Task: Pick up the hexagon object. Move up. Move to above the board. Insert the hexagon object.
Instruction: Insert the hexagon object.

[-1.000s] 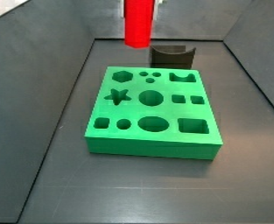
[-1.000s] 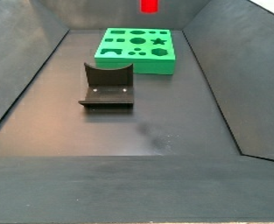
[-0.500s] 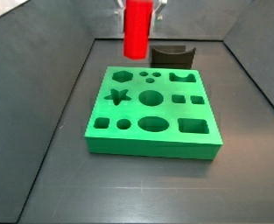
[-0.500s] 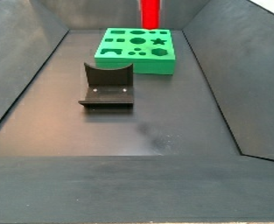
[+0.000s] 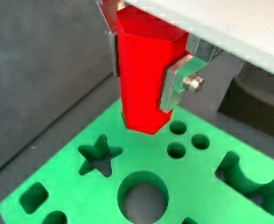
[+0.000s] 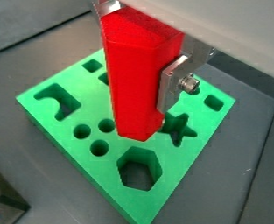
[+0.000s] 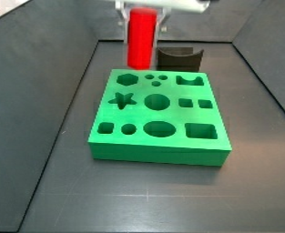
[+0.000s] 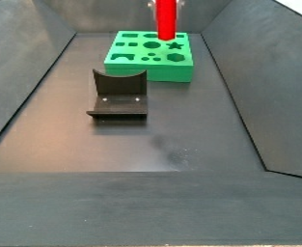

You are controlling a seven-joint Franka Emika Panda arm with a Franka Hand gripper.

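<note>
Since 1.0 s ago the peg (image 7: 141,38) has come lower in both side views: its whole length now shows in only one of them, upright, near the top centre of each frame, lower end at the board's far edge in one, over the board's top in the other.

Board (image 7: 169,136): green slab, flat on the dark floor (image 7: 132,200), mid-frame in a side view; upper centre of the frame in a side view (image 8: 140,60). Its top carries star, round, oval, square and hexagon holes. The hexagon hole (image 6: 140,168) is empty.

Fixture (image 8: 117,95): dark bracket, left of centre in a side view, apart from the board; behind the board's far edge in a side view (image 7: 178,58).

Peg: red, tall, narrow. In both wrist views it hangs over the board with a gap below its lower end (image 5: 143,122); the hexagon hole lies just beside that end (image 6: 136,131), not under it.

Tool (image 5: 151,66): at the top edge of both side views, clamped on the peg's upper part. A silver finger (image 6: 174,83) lies flat against the peg's side.
</note>
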